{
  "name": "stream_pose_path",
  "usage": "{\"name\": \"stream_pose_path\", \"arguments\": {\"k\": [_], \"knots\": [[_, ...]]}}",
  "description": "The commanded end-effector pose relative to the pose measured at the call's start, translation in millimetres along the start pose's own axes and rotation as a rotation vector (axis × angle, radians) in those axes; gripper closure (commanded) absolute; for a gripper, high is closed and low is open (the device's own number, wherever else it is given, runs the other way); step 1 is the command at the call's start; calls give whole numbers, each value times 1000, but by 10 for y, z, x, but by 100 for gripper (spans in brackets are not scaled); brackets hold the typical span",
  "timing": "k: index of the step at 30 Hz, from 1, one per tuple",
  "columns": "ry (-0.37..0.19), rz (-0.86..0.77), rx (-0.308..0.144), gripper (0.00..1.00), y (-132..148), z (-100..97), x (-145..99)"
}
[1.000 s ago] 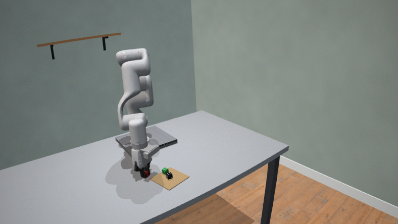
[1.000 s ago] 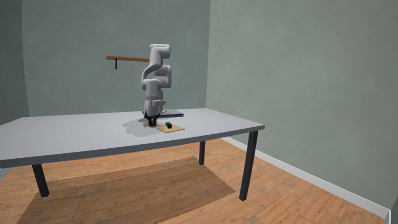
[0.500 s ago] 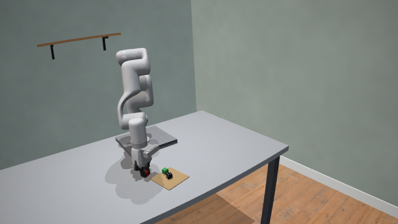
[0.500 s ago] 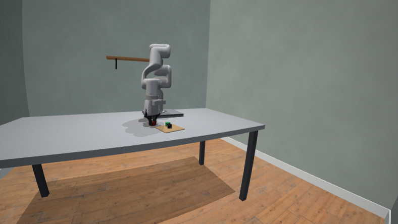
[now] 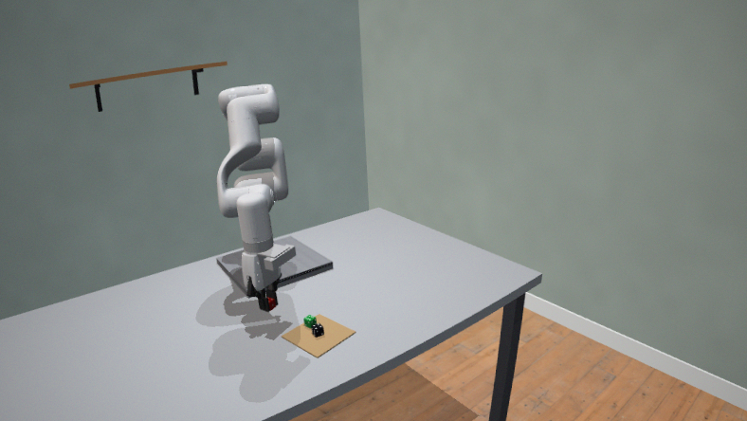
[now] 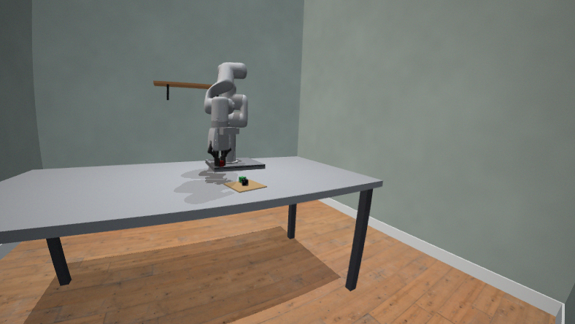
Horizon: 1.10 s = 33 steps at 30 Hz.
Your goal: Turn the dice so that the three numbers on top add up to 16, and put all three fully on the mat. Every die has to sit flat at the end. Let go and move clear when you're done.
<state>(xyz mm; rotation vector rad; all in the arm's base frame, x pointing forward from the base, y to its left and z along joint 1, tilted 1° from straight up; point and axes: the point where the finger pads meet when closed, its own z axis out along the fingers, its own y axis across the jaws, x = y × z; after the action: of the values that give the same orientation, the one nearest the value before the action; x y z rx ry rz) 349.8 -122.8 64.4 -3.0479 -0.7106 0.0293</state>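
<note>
My gripper (image 5: pixel 267 302) points down and is shut on a red die (image 5: pixel 270 302), which hangs above the table top, left of the mat; it also shows in the exterior view (image 6: pixel 221 162). A tan mat (image 5: pixel 318 338) lies on the grey table. A green die (image 5: pixel 309 320) sits at the mat's far left edge. A black die (image 5: pixel 318 330) sits on the mat right beside the green one. The dice also show in the exterior view as green (image 6: pixel 241 179) and black (image 6: pixel 244 182). The top faces are too small to read.
The arm's dark base plate (image 5: pixel 277 261) lies on the table behind the gripper. A wooden wall shelf (image 5: pixel 148 73) hangs high on the back wall. The table's front edge runs close to the mat.
</note>
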Motion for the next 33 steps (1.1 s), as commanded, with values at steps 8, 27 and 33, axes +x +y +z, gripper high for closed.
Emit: {"name": "stream_pose_path", "arguments": {"k": [8, 27, 33], "knots": [[-1, 0, 1, 79, -5, -242, -4], [-2, -302, 0, 79, -94, -244, 226], [-2, -494, 0, 79, -160, -243, 371]]}}
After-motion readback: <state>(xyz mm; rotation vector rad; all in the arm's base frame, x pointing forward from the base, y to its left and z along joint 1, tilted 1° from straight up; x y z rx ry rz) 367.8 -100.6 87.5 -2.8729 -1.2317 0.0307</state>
